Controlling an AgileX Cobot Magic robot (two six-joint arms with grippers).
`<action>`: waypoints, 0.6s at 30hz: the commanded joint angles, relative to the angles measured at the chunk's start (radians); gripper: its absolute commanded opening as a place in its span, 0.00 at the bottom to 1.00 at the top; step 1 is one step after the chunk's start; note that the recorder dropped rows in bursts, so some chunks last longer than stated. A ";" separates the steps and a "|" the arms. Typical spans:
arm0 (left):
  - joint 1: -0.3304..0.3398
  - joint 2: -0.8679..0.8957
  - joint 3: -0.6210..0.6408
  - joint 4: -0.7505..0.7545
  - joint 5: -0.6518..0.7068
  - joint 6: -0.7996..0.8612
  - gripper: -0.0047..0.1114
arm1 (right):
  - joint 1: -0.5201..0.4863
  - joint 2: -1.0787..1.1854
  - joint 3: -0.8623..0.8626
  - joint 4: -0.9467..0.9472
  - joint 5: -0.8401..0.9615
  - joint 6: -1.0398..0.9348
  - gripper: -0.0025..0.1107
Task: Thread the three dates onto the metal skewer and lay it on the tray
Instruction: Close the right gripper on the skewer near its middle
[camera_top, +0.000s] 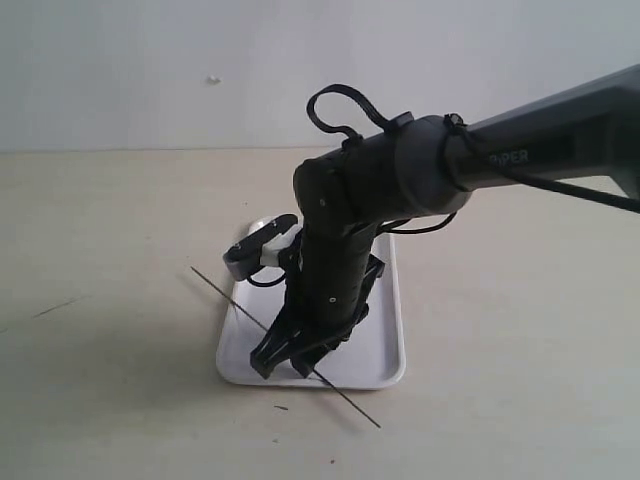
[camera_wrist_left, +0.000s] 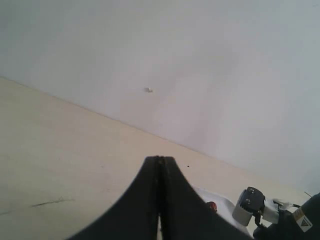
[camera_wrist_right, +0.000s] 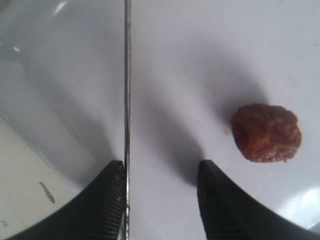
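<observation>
Over the tray (camera_top: 385, 320), right gripper (camera_wrist_right: 160, 167) is spread; skewer (camera_wrist_right: 127, 75) should be centred between jaws before closing; left gripper (camera_wrist_left: 160, 162) is pressed together.

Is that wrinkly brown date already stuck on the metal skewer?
No, the date lies loose on the white tray, clearly apart from the metal skewer.
</observation>
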 joint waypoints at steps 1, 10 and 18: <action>0.002 -0.003 0.004 -0.007 0.002 0.003 0.04 | 0.001 0.015 -0.004 -0.005 0.014 -0.003 0.43; 0.002 -0.003 0.004 -0.007 0.002 0.003 0.04 | 0.001 0.015 -0.004 -0.048 0.078 -0.003 0.43; 0.002 -0.003 0.004 -0.007 0.002 0.003 0.04 | 0.001 0.015 -0.004 -0.055 0.108 -0.003 0.43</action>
